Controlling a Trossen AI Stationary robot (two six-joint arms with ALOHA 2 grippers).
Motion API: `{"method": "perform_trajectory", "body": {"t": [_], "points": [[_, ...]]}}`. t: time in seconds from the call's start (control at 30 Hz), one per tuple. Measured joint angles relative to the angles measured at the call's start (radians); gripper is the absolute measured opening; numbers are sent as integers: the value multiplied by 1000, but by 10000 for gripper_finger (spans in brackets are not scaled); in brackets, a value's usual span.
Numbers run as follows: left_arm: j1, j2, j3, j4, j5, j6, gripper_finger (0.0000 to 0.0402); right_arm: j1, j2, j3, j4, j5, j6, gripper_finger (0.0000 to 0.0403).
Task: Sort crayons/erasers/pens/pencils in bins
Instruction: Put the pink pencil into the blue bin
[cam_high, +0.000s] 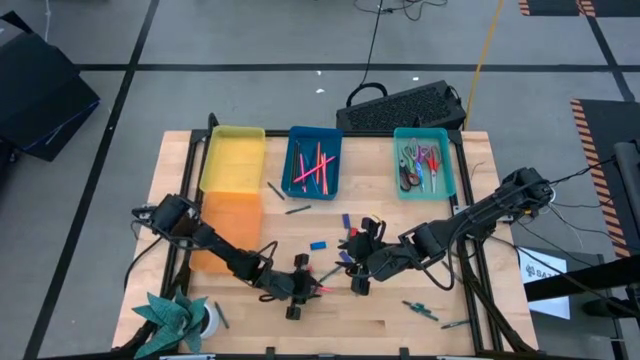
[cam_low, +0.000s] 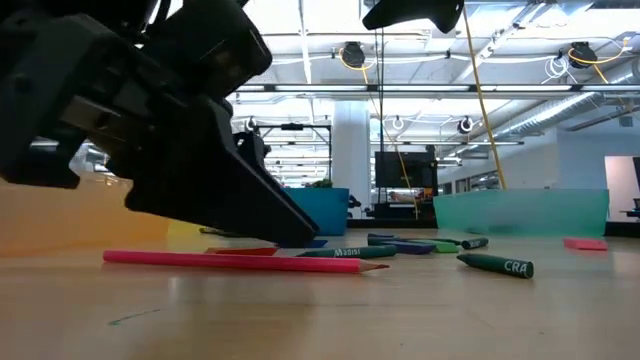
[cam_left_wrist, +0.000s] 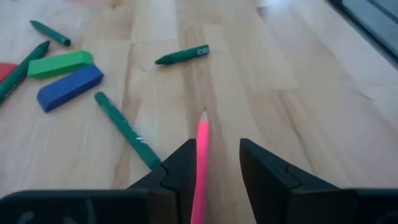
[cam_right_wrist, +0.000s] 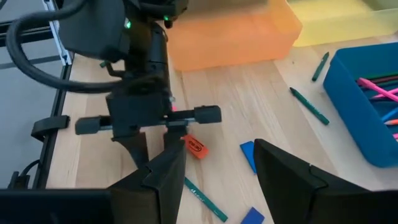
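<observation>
Wooden table (cam_high: 250, 330) strewn with sticks and erasers, four bins along its far and left side

Left gripper (cam_high: 296, 290), near centre, has its fingers (cam_left_wrist: 177, 171) spread low around a pink pencil (cam_left_wrist: 201, 165) lying flat; judged, it should close squarely on the shaft, lift level, then carry it to the blue bin (cam_high: 314, 162) holding pink sticks. Green eraser (cam_left_wrist: 60, 63) and blue eraser (cam_left_wrist: 69, 86) lie touching, just beyond. Right gripper (cam_high: 362, 262) hovers just right, fingers spread, holding nothing
</observation>
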Motion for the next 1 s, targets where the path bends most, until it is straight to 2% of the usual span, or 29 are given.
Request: {"method": "perform_trajectory", "body": {"t": [0.17, 0.47, 0.57, 0.73, 0.9, 1.0], "points": [[-1, 57, 0, 34, -56, -25, 122, 0, 0, 0, 10, -1, 36, 183], [-20, 94, 1, 72, -65, -39, 122, 2, 0, 0, 11, -1, 42, 183], [-31, 127, 0, 139, -94, -71, 122, 1, 0, 0, 33, 0, 39, 183], [-43, 189, 1, 225, -114, -59, 122, -2, -41, 1, 136, 0, -25, 183], [-45, 208, 2, 238, -121, -20, 120, -15, -89, 1, 132, 2, -79, 183], [-42, 214, 2, 247, -105, 13, 96, -28, -116, 1, 134, 5, -98, 183]]}}
